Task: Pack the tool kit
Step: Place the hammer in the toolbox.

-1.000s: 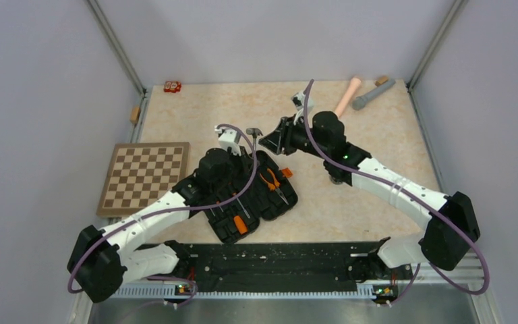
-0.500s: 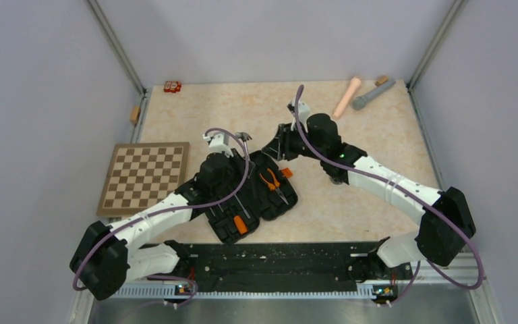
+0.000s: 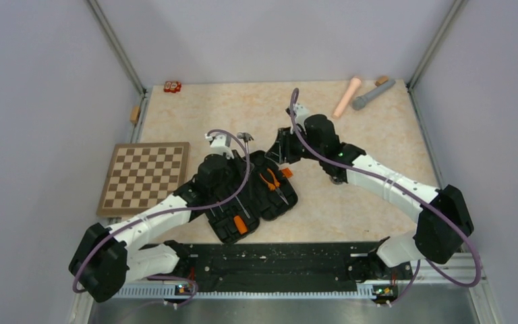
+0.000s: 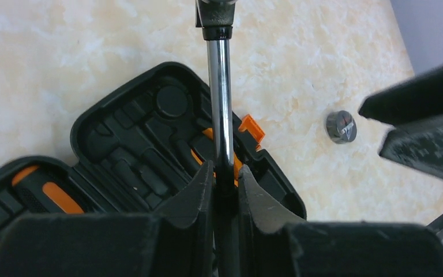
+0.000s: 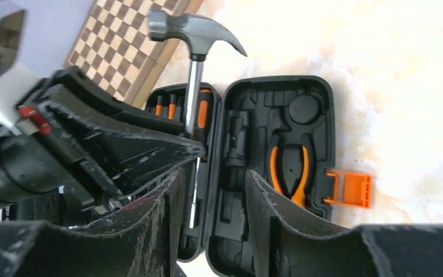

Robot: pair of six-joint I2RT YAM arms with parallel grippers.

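The black tool case lies open in the middle of the table, with orange-handled pliers in its right half and orange-handled screwdrivers in its left half. My left gripper is shut on the shaft of a steel claw hammer and holds it above the case; the grip shows in the left wrist view. My right gripper is open and empty over the far edge of the case. In the right wrist view it looks down on the pliers, orange latch and hammer.
A brown chessboard lies left of the case. A pink cylinder and a grey cylinder lie at the back right. A small red object sits at the back left. A small round metal disc lies right of the case.
My right gripper has come down and nearer, to the far edge of the case. My left gripper with the hammer has shifted slightly left.
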